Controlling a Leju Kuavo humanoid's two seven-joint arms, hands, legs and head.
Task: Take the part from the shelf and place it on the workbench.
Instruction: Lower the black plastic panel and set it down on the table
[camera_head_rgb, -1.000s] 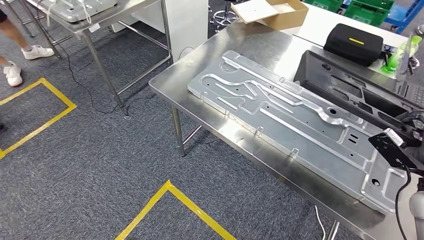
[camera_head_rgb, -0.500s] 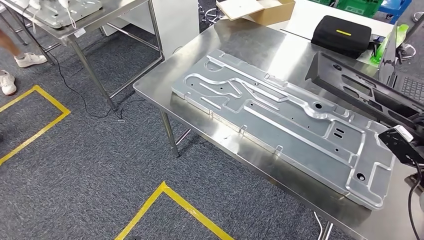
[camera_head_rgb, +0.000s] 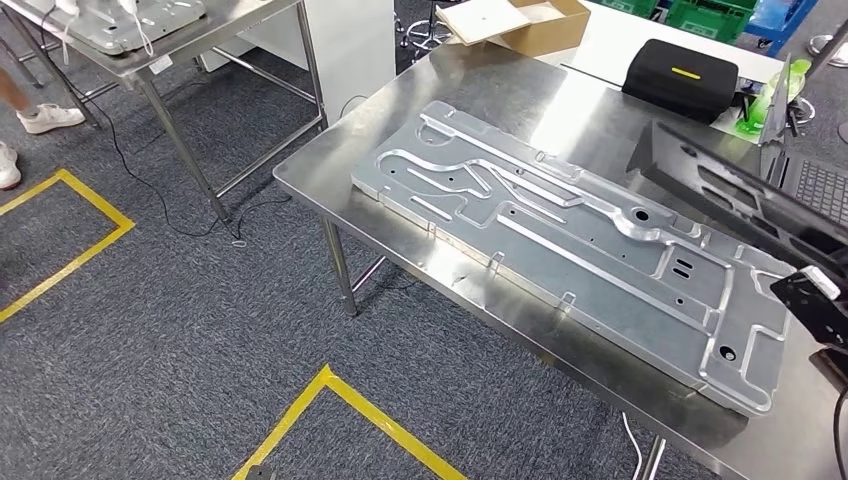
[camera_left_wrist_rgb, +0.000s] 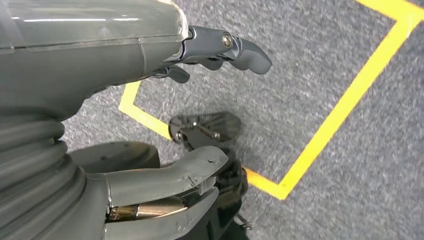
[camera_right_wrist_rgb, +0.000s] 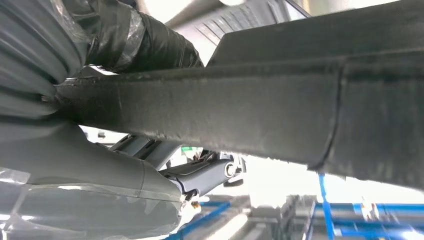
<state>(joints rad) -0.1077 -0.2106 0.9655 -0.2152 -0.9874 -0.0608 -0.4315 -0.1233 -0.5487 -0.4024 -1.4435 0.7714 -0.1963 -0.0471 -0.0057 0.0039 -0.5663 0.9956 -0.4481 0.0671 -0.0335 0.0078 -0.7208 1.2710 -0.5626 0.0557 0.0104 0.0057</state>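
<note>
1. The part, a long black moulded piece with recesses, is carried above the far right side of the bench, tilted, its near end at the right edge of the head view.
2. In the right wrist view the part runs as a dark bar across the picture, directly against the right hand; the black-wrapped thumb lies on one side of it and grey fingers on the other, so that hand is clamped on the part.
3. The left hand hangs over grey carpet crossed by yellow tape lines. Its fingers and thumb are spread apart with nothing between them.
4. On the bench lies a large silver stamped metal panel, flat, running diagonally from the near left corner toward the right. The black part hangs beyond the panel's far right end; whether it touches the bench cannot be told.
5. Farther back on the bench: a black case with a short yellow mark on its lid, an open cardboard box, and a laptop keyboard at the right edge.
6. A second steel table stands at upper left carrying another metal panel. A person's white shoes show on the carpet at the left edge.
7. No brand, label or writing can be read in any view.
</note>
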